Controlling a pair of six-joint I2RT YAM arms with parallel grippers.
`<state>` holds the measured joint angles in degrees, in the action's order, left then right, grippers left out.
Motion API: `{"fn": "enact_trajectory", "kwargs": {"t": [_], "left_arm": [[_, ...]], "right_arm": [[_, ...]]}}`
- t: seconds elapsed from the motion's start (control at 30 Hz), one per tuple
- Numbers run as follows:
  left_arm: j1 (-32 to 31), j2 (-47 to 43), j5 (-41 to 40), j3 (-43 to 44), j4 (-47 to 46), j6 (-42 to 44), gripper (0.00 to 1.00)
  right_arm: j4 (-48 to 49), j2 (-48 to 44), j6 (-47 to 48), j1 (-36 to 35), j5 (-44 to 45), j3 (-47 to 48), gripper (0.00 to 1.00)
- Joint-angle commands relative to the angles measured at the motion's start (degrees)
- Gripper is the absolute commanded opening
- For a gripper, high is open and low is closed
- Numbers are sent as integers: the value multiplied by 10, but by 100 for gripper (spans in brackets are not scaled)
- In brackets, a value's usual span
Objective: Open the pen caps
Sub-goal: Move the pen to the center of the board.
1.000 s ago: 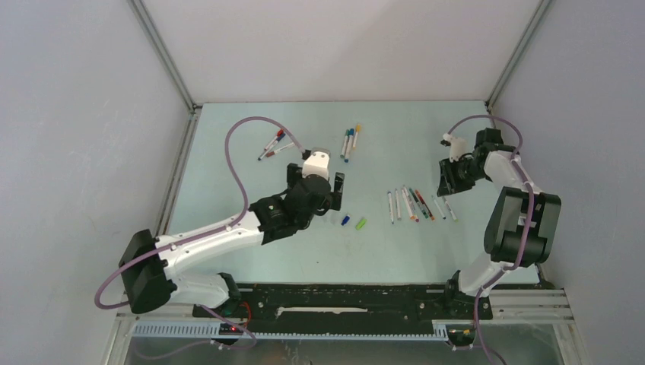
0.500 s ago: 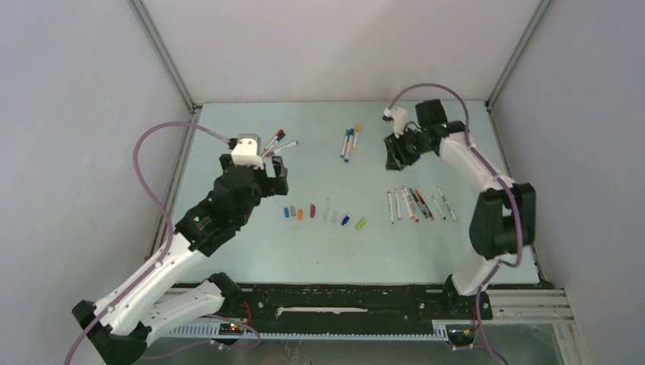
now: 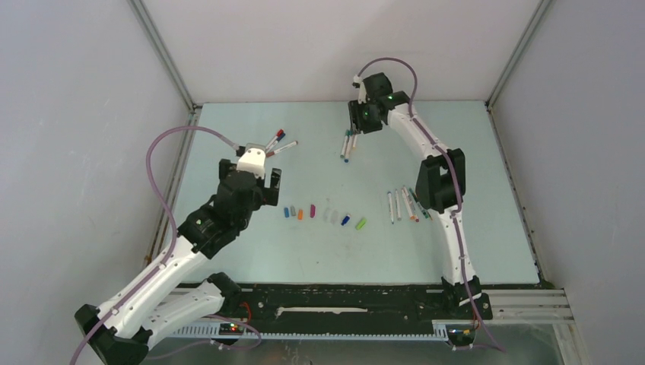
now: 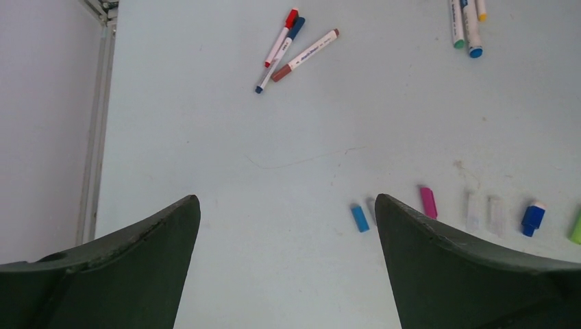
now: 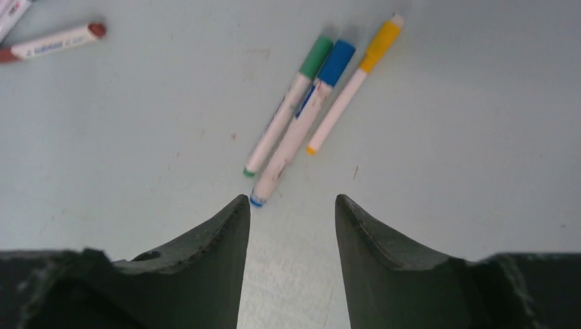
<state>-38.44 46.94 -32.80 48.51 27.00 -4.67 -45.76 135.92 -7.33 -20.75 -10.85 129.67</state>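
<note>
- Pen caps already pulled lie in a loose row (image 3: 325,214) mid-table: blue, orange, magenta, two pale or clear ones, dark blue and green, all apart from any pen
- A cluster of pens (image 3: 411,204) on the right of the table shows bare tips, so you can judge that batch done
- Still capped: three pens (image 5: 312,103) under your right tool (image 5: 292,212), with green, blue and yellow caps, and three more (image 4: 293,46) at the far left, with red, dark blue and brown caps
- By that count you are a little past halfway, with six caps left
- Your right tool hangs just short of the blue-capped pen's tail end, fingers parted and empty
- Your left tool (image 4: 288,233) is spread wide, holding nothing, with the far-left trio well ahead of it
- The barrels carry small printed lettering, but it is too fine to read in any view, so no brand can be told
</note>
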Motion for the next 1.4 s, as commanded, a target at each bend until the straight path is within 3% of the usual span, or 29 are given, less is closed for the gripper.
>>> {"fn": "enact_trajectory", "kwargs": {"t": [0.0,0.3,1.23,1.37], "left_arm": [[24,-23,-1,-8,-32,23,100],[53,-24,21,-7,-30,18,100],[65,-22,54,-3,-26,15,100],[65,-25,54,-3,-25,15,100]], "right_arm": [[6,43,-63,1,82,84,51],[27,100,-89,-1,76,114,37],[30,163,-91,-22,109,130,27],[26,166,-86,-22,109,124,21]]}}
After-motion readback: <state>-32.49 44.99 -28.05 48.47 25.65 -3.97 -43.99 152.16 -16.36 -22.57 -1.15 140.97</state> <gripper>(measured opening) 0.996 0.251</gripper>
